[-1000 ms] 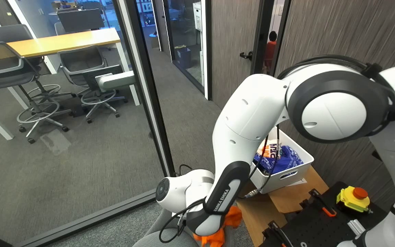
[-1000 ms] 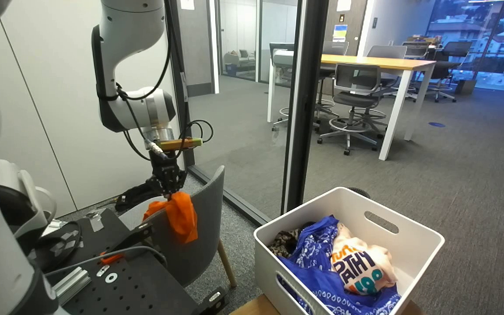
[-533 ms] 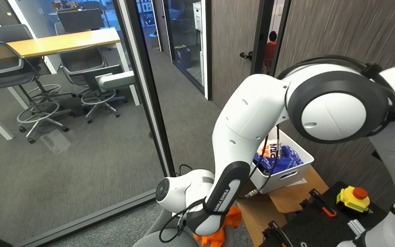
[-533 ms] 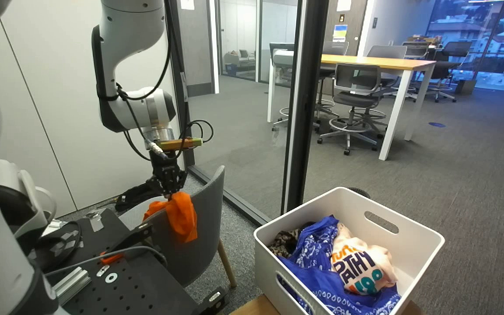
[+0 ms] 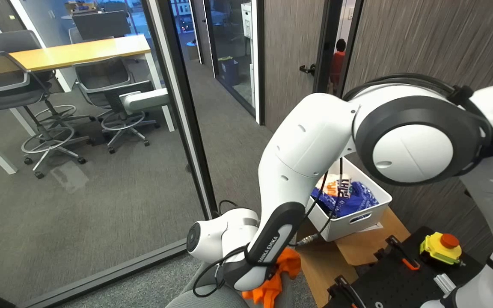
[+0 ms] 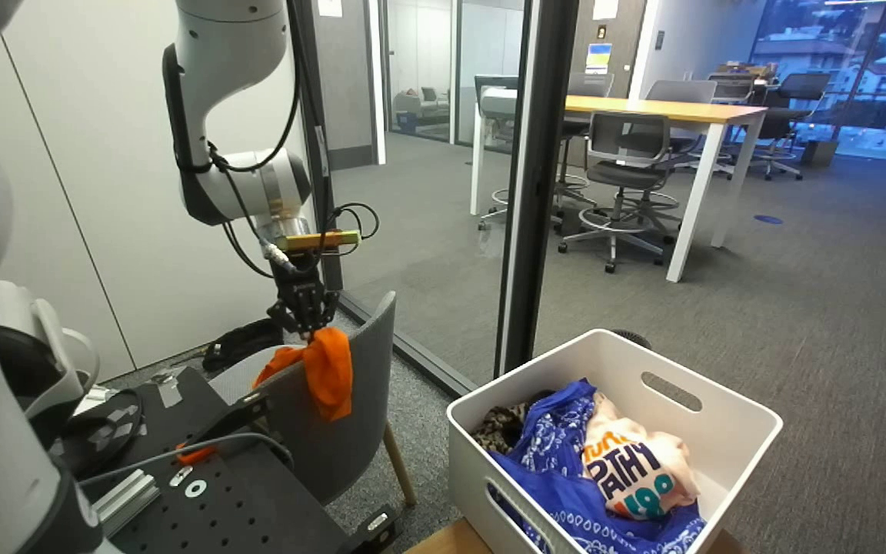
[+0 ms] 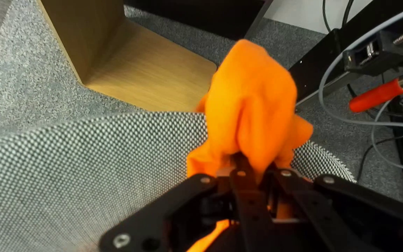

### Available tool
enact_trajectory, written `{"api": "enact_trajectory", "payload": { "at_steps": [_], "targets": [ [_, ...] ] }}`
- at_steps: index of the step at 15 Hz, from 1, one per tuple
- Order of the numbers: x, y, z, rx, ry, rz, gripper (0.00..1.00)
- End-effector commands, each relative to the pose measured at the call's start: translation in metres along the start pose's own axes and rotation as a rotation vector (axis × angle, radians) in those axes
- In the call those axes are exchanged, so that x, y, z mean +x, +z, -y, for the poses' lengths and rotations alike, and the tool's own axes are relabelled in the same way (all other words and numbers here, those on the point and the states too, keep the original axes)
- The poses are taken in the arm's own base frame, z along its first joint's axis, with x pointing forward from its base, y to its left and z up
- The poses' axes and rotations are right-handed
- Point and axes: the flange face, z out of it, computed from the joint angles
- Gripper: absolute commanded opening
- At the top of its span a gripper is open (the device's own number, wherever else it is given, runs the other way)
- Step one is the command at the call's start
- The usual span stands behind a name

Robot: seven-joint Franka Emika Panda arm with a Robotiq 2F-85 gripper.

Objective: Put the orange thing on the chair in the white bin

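Observation:
The orange cloth [image 6: 330, 373] drapes over the top edge of the grey chair's back [image 6: 312, 454], with its loose parts hanging on both sides. My gripper [image 6: 308, 332] is above the chair back and shut on the upper part of the cloth. In the wrist view, the cloth [image 7: 250, 101] bunches between and beyond my closed fingers [image 7: 255, 171], which hide the pinched part. The cloth also shows partly behind the arm in an exterior view [image 5: 288, 262]. The white bin [image 6: 467, 462] stands apart from the chair, and it also shows beyond the arm [image 5: 340, 230].
The bin holds a blue bandana [image 6: 558, 438], a pale printed cloth [image 6: 631, 465] and a dark patterned item [image 6: 501, 427]. It rests on a wooden surface [image 5: 372, 246]. A black perforated board [image 6: 212, 508] carries clamps and a cable. A glass partition's dark post [image 6: 533, 192] rises behind the bin.
My gripper has moved up slightly and, in an exterior view, a little to the right. The held part of the orange cloth has risen with it. The bin has not moved.

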Motion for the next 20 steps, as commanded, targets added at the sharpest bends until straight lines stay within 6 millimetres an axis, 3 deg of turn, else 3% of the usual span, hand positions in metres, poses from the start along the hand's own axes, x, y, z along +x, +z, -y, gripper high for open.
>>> {"api": "enact_trajectory", "payload": {
  "at_steps": [1,4,11,15,20],
  "targets": [
    [-0.044,0.005,-0.029,-0.013,0.091,0.150,0.06],
    [-0.082,-0.005,-0.046,-0.026,0.201,0.200,0.06],
    [-0.212,-0.010,-0.087,-0.016,0.596,0.252,0.06],
    [-0.282,-0.021,-0.096,-0.025,0.819,0.221,0.05],
    [-0.372,-0.013,-0.099,0.005,1.057,0.122,0.04]
  ]
}}
